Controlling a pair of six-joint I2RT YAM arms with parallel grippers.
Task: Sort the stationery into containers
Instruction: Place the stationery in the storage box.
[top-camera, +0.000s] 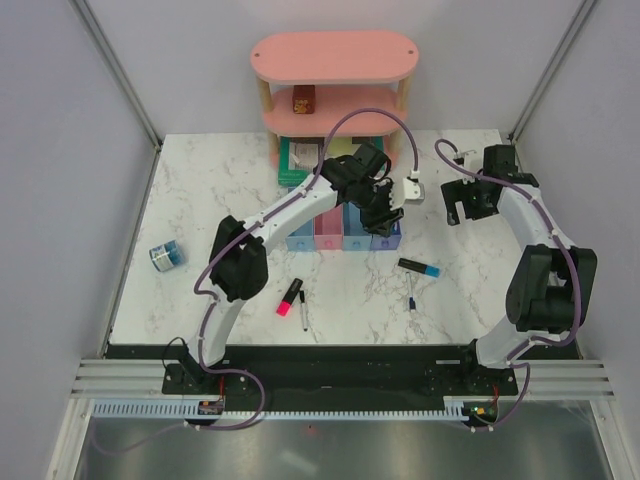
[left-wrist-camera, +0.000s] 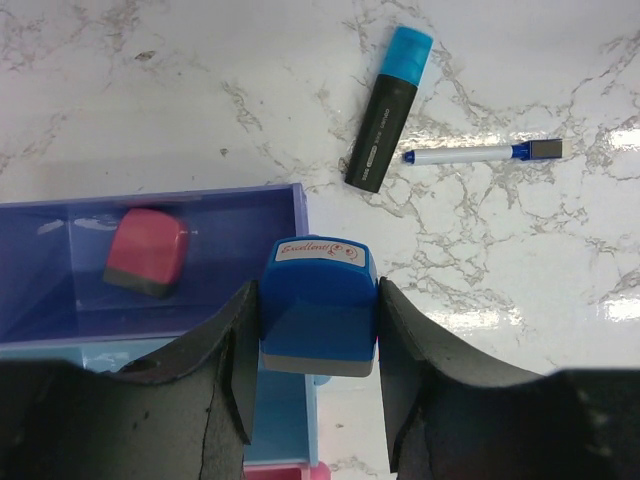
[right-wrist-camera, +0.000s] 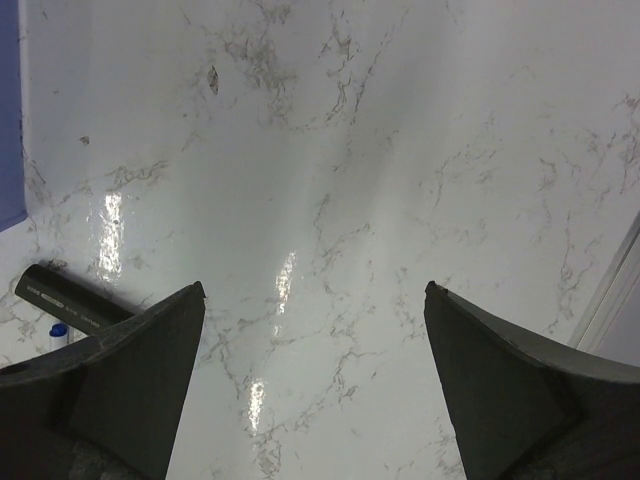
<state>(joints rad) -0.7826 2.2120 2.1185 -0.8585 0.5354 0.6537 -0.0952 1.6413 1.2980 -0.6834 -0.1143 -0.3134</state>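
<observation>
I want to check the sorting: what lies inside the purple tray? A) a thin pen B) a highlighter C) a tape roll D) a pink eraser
D: the left wrist view shows a pink eraser lying inside the purple tray.

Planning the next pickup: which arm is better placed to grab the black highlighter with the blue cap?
Right. The right gripper is open and empty over the table, with the highlighter nearby on its side of the table. The left gripper is busy holding a blue block at the trays.
</observation>
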